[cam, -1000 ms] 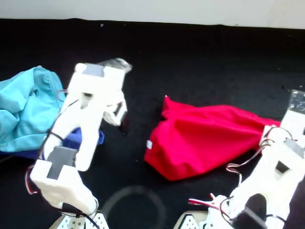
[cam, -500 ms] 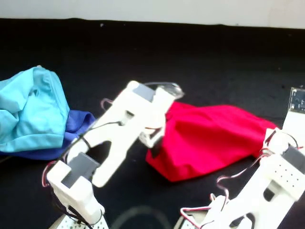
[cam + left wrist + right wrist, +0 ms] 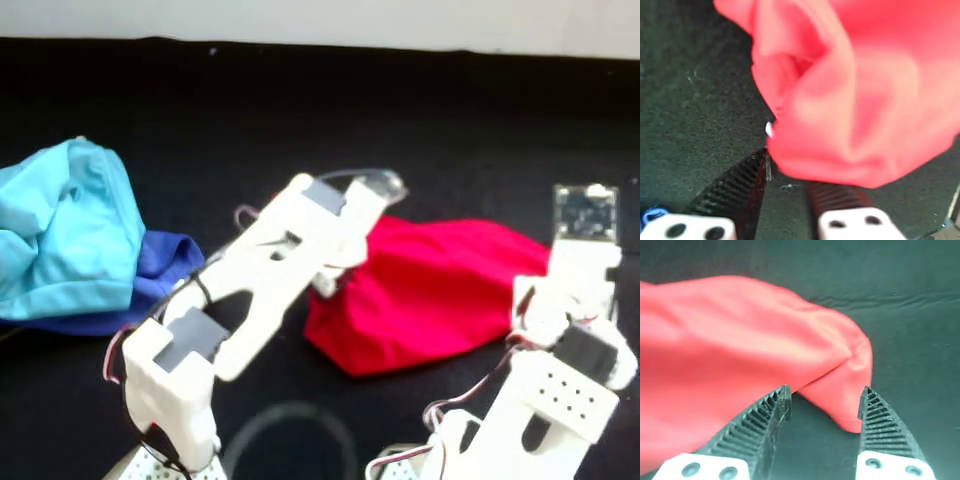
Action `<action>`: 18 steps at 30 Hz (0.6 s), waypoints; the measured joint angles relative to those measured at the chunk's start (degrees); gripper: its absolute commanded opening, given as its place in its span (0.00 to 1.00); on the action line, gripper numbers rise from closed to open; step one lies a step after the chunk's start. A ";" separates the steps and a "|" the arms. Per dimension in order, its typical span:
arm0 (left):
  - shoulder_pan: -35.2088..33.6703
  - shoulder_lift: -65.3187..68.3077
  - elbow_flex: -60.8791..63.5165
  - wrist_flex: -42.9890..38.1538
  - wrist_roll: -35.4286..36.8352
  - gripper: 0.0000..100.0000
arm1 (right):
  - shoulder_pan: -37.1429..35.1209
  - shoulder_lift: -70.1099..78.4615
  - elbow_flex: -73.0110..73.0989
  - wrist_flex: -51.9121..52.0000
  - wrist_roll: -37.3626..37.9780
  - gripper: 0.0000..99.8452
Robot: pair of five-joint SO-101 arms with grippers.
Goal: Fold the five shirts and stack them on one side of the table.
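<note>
red shirt (image 3: 430, 290): bunched up in the middle of the black table (image 3: 400, 120), a bit right, not folded.
left gripper (image 3: 787, 175): spread a little at the shirt's left edge, pinching nothing.
right gripper (image 3: 825, 400): open above the shirt's right corner.
light blue shirt (image 3: 60, 230): crumpled on a dark blue shirt (image 3: 160, 265), far left.
how far: I think no shirt is neatly folded yet, so the folding and stacking are left.
</note>
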 measured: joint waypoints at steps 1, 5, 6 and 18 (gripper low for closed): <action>-0.18 0.00 -2.11 1.49 0.00 0.01 | -0.62 0.00 0.88 0.00 0.00 0.21; -2.55 0.00 -13.10 10.81 -0.09 0.01 | -2.73 0.00 4.31 0.00 0.00 0.21; -3.60 0.00 -16.53 13.63 -0.09 0.01 | -3.34 0.00 4.75 0.00 0.00 0.21; -21.01 -5.80 -47.65 25.58 -8.18 0.01 | -14.59 0.00 3.25 -5.01 -12.84 0.21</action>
